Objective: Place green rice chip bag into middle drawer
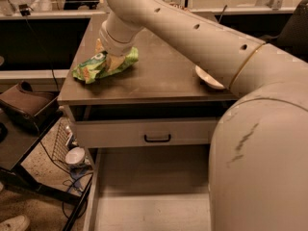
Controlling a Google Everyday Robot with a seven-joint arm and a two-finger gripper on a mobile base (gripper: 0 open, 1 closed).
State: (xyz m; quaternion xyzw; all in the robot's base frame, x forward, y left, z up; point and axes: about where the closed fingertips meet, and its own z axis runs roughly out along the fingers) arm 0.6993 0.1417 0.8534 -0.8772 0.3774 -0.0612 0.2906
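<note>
Just under the gripper (pixel 113 60) lies the green rice chip bag (pixel 94 69), crumpled, glossy, white logo showing. Whether it is pinched, I cannot tell

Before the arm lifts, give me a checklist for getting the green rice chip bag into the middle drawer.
1. Gripper on the green rice chip bag: ok, it is down on the bag's right half.
2. Secure hold on the bag: cannot tell.
3. Bag off the countertop: not ok, it lies near the left front corner.
4. Middle drawer pulled out: ok, its floor shows below the counter.
5. White bowl apart from the bag: ok, it sits at the right.
</note>
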